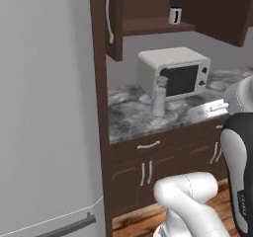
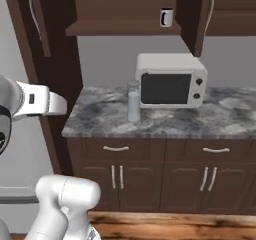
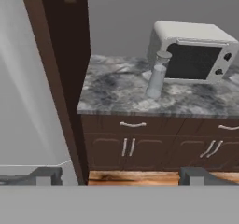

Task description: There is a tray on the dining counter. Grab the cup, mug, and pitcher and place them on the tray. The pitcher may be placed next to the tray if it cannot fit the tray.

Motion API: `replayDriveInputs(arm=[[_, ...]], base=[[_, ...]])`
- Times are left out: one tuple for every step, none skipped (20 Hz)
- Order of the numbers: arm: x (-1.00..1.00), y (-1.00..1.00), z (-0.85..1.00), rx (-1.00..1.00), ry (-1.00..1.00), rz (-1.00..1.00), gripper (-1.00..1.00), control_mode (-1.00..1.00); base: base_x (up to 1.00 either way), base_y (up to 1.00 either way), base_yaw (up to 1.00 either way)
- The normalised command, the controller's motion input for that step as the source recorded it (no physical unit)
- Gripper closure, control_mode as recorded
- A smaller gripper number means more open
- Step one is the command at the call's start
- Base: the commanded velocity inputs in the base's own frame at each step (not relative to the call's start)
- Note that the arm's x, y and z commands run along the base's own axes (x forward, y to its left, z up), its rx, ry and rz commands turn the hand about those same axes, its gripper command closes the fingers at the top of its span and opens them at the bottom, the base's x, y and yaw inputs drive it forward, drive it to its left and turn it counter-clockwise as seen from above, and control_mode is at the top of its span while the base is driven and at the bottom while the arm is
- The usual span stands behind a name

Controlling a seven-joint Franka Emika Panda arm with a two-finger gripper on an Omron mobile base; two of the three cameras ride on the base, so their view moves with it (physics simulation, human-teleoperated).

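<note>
The tall translucent grey pitcher (image 1: 159,97) (image 2: 133,101) (image 3: 157,76) stands upright on the marbled counter, just in front of the microwave's left corner. The mug (image 1: 175,15) (image 2: 166,17) sits on the shelf of the open upper cabinet, above the microwave. In the hand view my gripper (image 3: 121,175) is open, its two dark fingertips (image 3: 46,175) far apart with nothing between them. It hangs well short of the counter, facing the pitcher from a distance. The tray, the cup and the dining counter are out of view.
A white microwave (image 2: 170,81) stands at the back of the marbled counter (image 2: 100,114). Brown drawers and cabinet doors (image 2: 117,176) run below it. A tall dark cabinet side (image 1: 101,107) and a grey fridge (image 1: 44,107) stand on the left. Open upper cabinet doors (image 1: 114,19) jut out overhead.
</note>
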Motion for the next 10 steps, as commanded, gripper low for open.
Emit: replayDriveInputs(arm=[[0.0, 0.0, 0.0, 0.0, 0.0, 0.0, -1.0, 1.0], [0.0, 0.0, 0.0, 0.0, 0.0, 0.0, -1.0, 1.0], [0.0, 0.0, 0.0, 0.0, 0.0, 0.0, -1.0, 1.0], [0.0, 0.0, 0.0, 0.0, 0.0, 0.0, -1.0, 1.0], [0.0, 0.0, 0.0, 0.0, 0.0, 0.0, -1.0, 1.0], [0.0, 0.0, 0.0, 0.0, 0.0, 0.0, -1.0, 1.0], [0.0, 0.0, 0.0, 0.0, 0.0, 0.0, -1.0, 1.0], [0.0, 0.0, 0.0, 0.0, 0.0, 0.0, -1.0, 1.0], [0.0, 0.0, 0.0, 0.0, 0.0, 0.0, -1.0, 1.0], [0.0, 0.0, 0.0, 0.0, 0.0, 0.0, -1.0, 1.0]], base=[[0.56, 0.25, 0.07], [0.48, 0.0, 0.0], [0.51, 0.0, 0.0], [0.54, -0.09, -0.14], [0.54, -0.16, -0.15], [0.54, -0.4, -0.15], [0.51, -0.49, -0.13], [0.48, -0.55, -0.11], [0.47, -0.58, -0.09], [0.53, -0.56, -0.08]])
